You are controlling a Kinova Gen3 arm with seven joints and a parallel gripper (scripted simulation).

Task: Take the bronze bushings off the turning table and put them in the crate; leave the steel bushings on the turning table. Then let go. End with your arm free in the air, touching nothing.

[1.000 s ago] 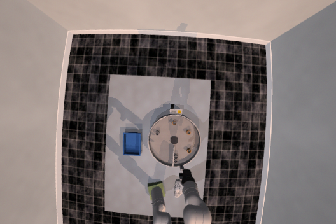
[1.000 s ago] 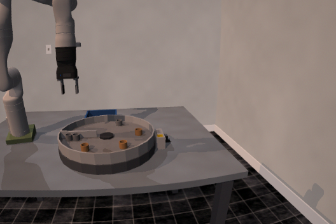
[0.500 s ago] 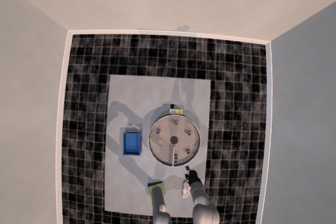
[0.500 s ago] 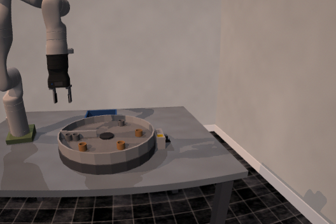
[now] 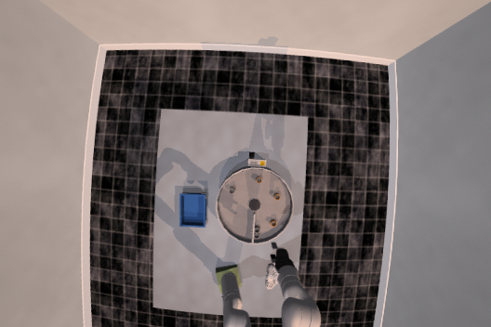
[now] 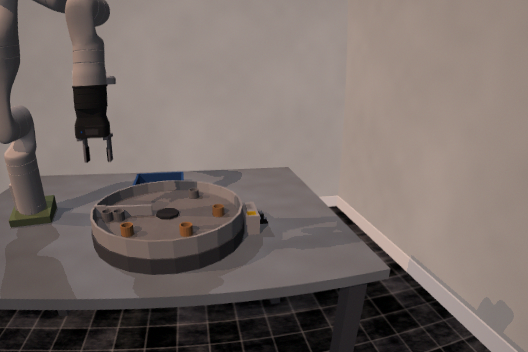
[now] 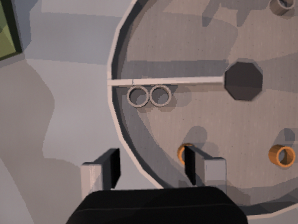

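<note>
The turning table (image 5: 218, 205) (image 6: 165, 248) (image 7: 205, 117) is a round, walled disc. Three bronze bushings stand on it: one (image 5: 273, 223) (image 6: 127, 229) (image 7: 182, 154) partly hidden by a finger in the wrist view, a second (image 5: 277, 196) (image 6: 186, 229) (image 7: 272, 156), and a third (image 5: 258, 179) (image 6: 218, 210). Two steel bushings (image 6: 113, 215) stand side by side by the bar; another steel bushing (image 5: 232, 189) (image 6: 194, 193) stands apart. The blue crate (image 5: 181, 212) (image 6: 160, 176) shows no bushing. My gripper (image 5: 273, 251) (image 6: 98, 156) (image 7: 152, 160) is open and empty, high above the table's edge on the arm's side.
A thin fixed-looking bar (image 5: 254, 219) (image 6: 130, 206) (image 7: 190, 80) runs from the rim to the dark hub (image 5: 254, 204) (image 6: 167, 213) (image 7: 243, 81). A small box with a yellow label (image 5: 256, 163) (image 6: 253, 223) sits outside the rim. The arm's green base plate (image 5: 236, 276) (image 6: 32, 217) (image 7: 7, 35) is nearby.
</note>
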